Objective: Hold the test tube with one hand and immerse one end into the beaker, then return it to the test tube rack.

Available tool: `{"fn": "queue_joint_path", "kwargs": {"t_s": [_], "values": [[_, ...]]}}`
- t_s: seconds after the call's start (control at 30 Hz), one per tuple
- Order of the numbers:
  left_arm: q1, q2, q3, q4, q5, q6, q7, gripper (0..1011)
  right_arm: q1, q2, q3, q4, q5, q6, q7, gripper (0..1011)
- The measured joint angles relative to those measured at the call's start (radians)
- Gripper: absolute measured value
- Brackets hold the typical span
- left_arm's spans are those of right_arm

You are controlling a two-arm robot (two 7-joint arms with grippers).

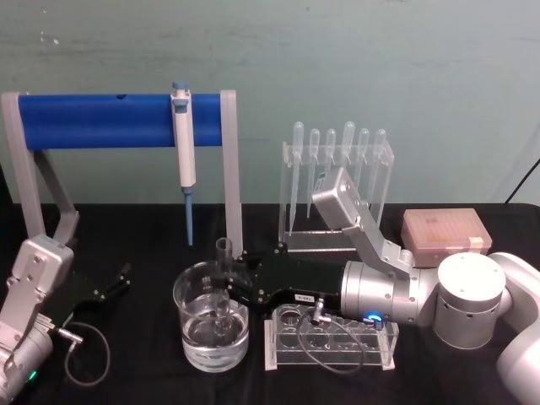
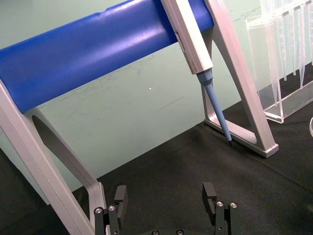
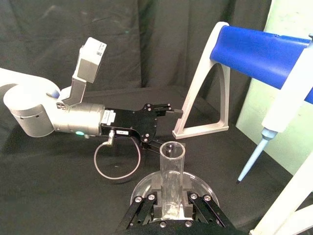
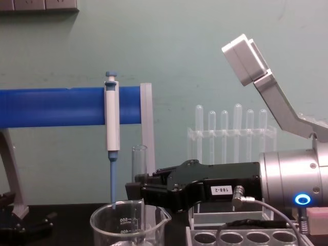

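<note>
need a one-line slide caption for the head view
Right gripper holds the test tube upright, lower end dipped into the part-filled beaker; left gripper idle, open, at far left.

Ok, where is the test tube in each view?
Head view: test tube upright in the right gripper, left of centre, lower end inside the beaker.
Chest view: test tube above the beaker rim, left of centre.
Right wrist view: test tube bottom centre, over the beaker.
Landmark in all four, left wrist view too: the pipettor on the blue bar.
Left gripper idle, far left.
</note>
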Motion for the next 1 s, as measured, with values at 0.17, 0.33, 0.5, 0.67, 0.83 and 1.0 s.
{"fn": "queue_joint_path", "kwargs": {"t_s": [0.17, 0.33, 0.5, 0.67, 0.83, 1.0], "values": [[0.000, 0.000, 0.000, 0.000, 0.000, 0.000, 0.000, 1000, 0.000, 0.000, 0.000, 0.000, 0.000, 0.000, 0.000, 224], [0.000, 0.000, 0.000, 0.000, 0.000, 0.000, 0.000, 1000, 0.000, 0.000, 0.000, 0.000, 0.000, 0.000, 0.000, 224], [0.000, 0.000, 0.000, 0.000, 0.000, 0.000, 0.000, 1000, 0.000, 0.000, 0.000, 0.000, 0.000, 0.000, 0.000, 224], [0.000, 0.000, 0.000, 0.000, 0.000, 0.000, 0.000, 1000, 0.000, 0.000, 0.000, 0.000, 0.000, 0.000, 0.000, 224], [0.000, 0.000, 0.000, 0.000, 0.000, 0.000, 0.000, 1000, 0.000, 0.000, 0.000, 0.000, 0.000, 0.000, 0.000, 224], [0.000, 0.000, 0.000, 0.000, 0.000, 0.000, 0.000, 1000, 0.000, 0.000, 0.000, 0.000, 0.000, 0.000, 0.000, 224]]}}
